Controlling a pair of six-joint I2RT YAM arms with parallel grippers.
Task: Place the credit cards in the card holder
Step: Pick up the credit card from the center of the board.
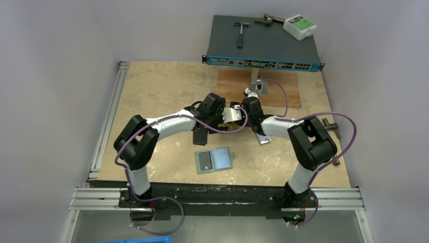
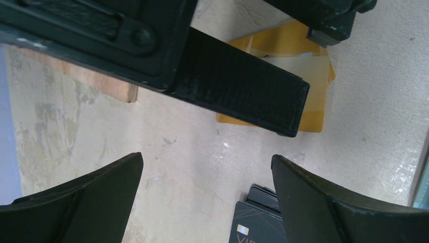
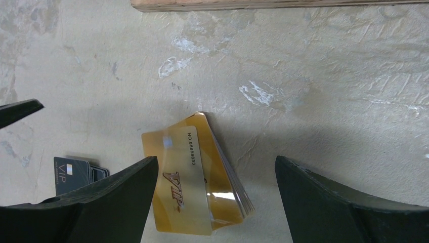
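**Table [image 1: 152, 91] with cards left to put away**

Gold cards [image 3: 197, 177] and dark cards [image 3: 73, 172] lie loose, apart from the open green card holder [image 1: 214, 160]. Left gripper [image 2: 206, 162] and right gripper [image 3: 216, 167] hang above them, jaws wide, holding nothing. Most work is left.

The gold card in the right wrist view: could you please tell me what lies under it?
Under the gold card lies a stack of more cards, showing only a gold strip and edges on its right. Their faces and number are hidden.

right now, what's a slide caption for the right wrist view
Open right gripper above a stack of gold VIP cards, dark VIP cards nearby.
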